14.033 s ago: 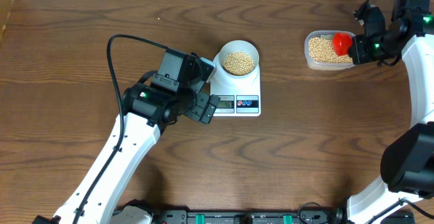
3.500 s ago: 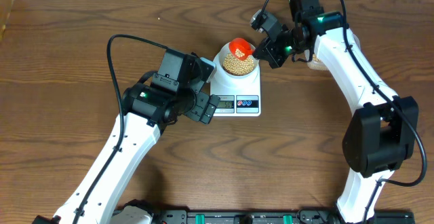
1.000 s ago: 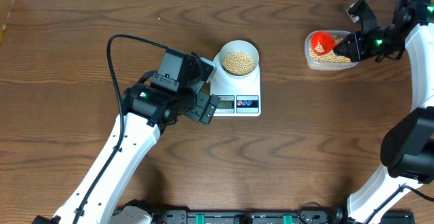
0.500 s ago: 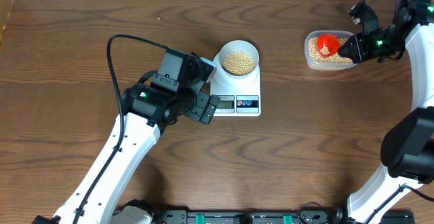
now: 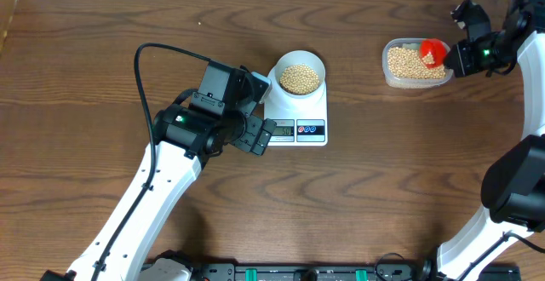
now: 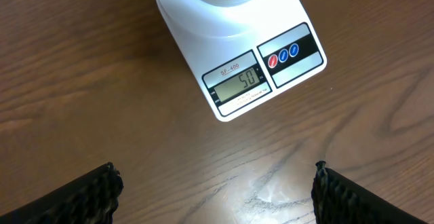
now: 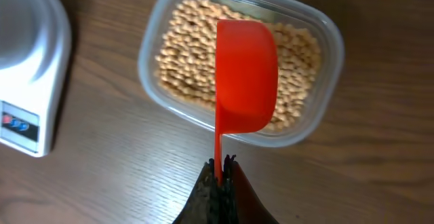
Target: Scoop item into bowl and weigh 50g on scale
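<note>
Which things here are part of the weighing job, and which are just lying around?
In use: beans, bowl, scale, clear tub, red scoop in the right hand.
Just there: black cable, wooden table.

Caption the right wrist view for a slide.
Right jaws shut on a red scoop over the tub of beans; scale at frame left.

Overhead straight down, both wrist views close, seemingly steep, sharing scale (image 6: 230, 44)
</note>
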Controlling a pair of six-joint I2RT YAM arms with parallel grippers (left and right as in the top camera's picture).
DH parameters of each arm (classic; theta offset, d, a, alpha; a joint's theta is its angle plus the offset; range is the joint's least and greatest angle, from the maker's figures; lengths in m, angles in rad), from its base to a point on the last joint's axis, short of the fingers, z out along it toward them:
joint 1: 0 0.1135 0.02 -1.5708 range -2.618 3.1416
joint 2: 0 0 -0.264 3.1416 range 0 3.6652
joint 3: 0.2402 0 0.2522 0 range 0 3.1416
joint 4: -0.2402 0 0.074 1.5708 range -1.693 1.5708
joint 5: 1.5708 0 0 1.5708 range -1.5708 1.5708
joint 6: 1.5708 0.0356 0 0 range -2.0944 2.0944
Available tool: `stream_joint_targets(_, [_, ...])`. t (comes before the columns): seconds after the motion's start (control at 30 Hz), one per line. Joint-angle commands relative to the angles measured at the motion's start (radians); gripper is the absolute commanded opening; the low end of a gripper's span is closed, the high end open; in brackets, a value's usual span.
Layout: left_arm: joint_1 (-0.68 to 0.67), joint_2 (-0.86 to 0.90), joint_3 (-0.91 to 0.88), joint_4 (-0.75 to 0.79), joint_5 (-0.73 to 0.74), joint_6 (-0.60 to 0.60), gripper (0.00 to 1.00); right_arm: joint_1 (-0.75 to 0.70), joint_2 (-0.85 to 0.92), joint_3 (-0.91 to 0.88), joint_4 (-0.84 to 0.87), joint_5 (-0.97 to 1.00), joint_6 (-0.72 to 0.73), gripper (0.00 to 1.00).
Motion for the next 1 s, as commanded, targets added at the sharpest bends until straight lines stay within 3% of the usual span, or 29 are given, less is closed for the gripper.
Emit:
stream_joint_targets(0.0, [0.003,0.005,-0.003,-0.002,-0.009,0.002,0.92,-0.002,-0.026,0.021,0.004,0.084,0.005,0.01])
stream_joint_targets(0.97, [0.003,0.005,-0.003,-0.002,-0.009,0.002,0.92,0.145,-0.026,0.021,0.046,0.383,-0.015,0.01])
